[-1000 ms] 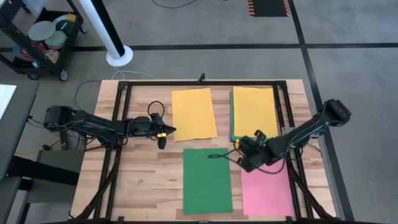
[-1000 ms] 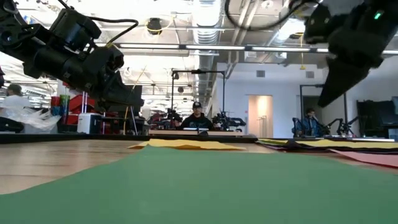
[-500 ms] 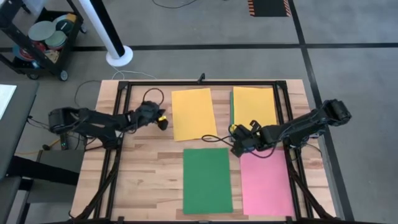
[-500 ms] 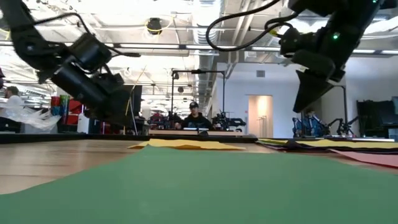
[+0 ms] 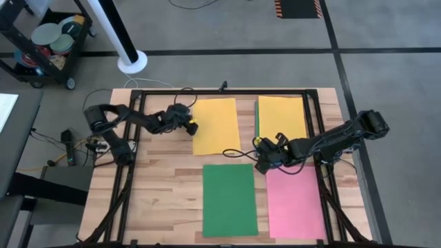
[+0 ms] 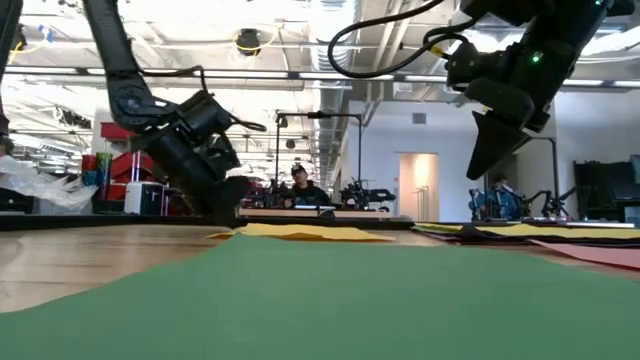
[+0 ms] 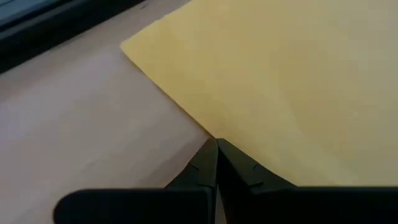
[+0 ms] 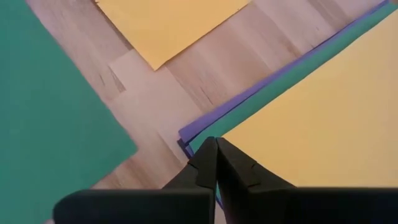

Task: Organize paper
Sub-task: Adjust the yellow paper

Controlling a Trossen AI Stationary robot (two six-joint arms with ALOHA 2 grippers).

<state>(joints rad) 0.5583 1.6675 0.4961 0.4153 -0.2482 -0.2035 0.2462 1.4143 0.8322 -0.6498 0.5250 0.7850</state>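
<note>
Green sheet (image 5: 229, 199): lies single on the near part of the table (image 5: 158, 200), flat and square to the edge, well apart from both grippers; in the low view it fills the foreground.
Pink sheet (image 5: 295, 203): lies single just beside the green one, on the right arm's side, also untouched.
Right gripper (image 5: 260, 159): hovers well above the table between the pink sheet's far edge and the near corner of the stack; its fingers are pressed together with nothing between them, tips at the stack's corner in its wrist view.
Stack (image 5: 282, 125): a yellow top sheet with green and purple edges showing under it along the inner side; the purple and green corners are fanned out slightly, so the pile is not squared.
Loose yellow sheet (image 5: 216, 125): lies single at the far middle of the table, slightly skewed, near the stack but not on it.
Left gripper (image 5: 193, 127): rests at the loose yellow sheet's outer edge; the fingers are closed tip to tip, touching the edge and gripping nothing, as the left wrist view shows.
Done so far: one multi-colour pile exists at the far right.
Left to do, by my reading: three single sheets are not yet gathered, and the pile's corners need aligning.
Progress estimate: roughly midway at best.
</note>
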